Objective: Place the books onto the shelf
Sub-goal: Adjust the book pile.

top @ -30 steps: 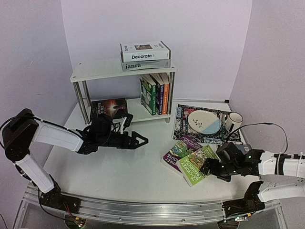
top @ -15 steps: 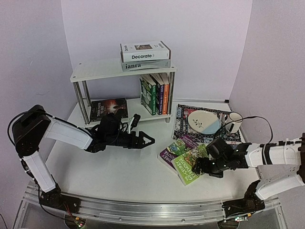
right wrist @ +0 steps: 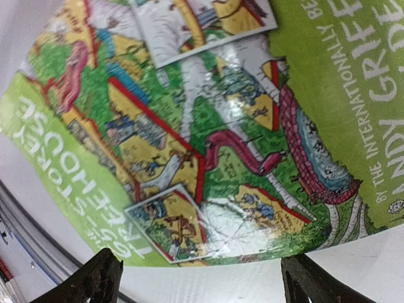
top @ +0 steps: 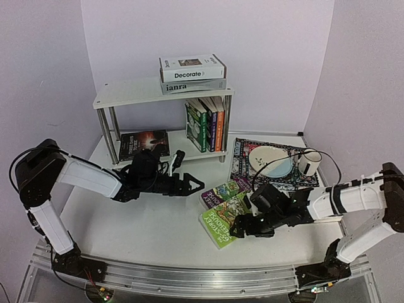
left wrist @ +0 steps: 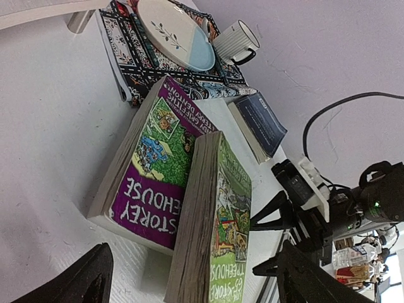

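Observation:
The white shelf (top: 129, 95) carries two flat books (top: 192, 74) on its top tier. Below stand upright books (top: 207, 124) beside a dark flat book (top: 144, 142). On the table, a purple Treehouse book (top: 218, 191) (left wrist: 148, 173) lies partly under a green Treehouse book (top: 221, 219) (left wrist: 221, 221) (right wrist: 208, 113). My left gripper (top: 196, 186) (left wrist: 199, 284) is open, low, just left of the purple book. My right gripper (top: 242, 228) (right wrist: 205, 281) is open at the green book's right edge, nothing between its fingers. A navy book (left wrist: 259, 123) lies beyond.
A patterned placemat (top: 243, 158) with a plate (top: 270, 161) lies at the back right, and a white mug (top: 309, 163) stands beside it. The right arm's cable (top: 328, 161) loops over the mug. The shelf's chrome legs (top: 108, 142) stand behind the left arm.
My right arm has swept left, sliding the green book left and toward the front; the purple book shifted left too. My left gripper moved slightly right, then held still.

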`<action>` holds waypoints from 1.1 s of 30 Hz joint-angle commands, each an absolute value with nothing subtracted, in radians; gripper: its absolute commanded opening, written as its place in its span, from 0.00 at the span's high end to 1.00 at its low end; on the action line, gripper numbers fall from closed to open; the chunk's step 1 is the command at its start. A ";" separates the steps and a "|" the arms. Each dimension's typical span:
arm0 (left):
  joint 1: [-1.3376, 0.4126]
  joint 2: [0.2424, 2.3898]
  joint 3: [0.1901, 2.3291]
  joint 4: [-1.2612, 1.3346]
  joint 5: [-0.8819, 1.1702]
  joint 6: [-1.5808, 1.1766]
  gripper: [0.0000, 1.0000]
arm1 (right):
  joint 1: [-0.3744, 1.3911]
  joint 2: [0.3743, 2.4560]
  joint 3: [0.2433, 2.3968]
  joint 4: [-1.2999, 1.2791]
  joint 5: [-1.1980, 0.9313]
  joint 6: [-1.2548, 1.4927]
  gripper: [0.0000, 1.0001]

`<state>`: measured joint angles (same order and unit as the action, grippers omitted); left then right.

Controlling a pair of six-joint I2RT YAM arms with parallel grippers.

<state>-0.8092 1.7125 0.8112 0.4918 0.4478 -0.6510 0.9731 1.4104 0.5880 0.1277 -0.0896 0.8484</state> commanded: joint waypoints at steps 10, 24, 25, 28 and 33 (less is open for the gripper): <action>-0.813 1.495 0.661 0.536 0.403 -0.670 0.09 | 0.948 1.267 0.650 -0.098 0.085 0.681 0.02; -0.915 1.487 0.586 0.545 0.348 -0.803 0.10 | 0.715 1.243 0.637 -0.123 0.008 0.542 0.02; -0.919 1.486 0.577 0.551 0.337 -0.816 0.10 | 0.712 1.259 0.642 -0.118 0.008 0.536 0.02; -0.924 1.482 0.548 0.577 0.322 -0.855 0.10 | 0.709 1.305 0.639 -0.081 -0.048 0.528 0.02; -0.929 1.487 0.498 0.643 0.322 -0.916 0.10 | 0.709 1.351 0.605 0.010 -0.165 0.546 0.02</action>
<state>-0.9222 1.5017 0.5257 0.5454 0.3413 -0.8515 0.7120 1.3277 0.6154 -0.0439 -0.0554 0.5523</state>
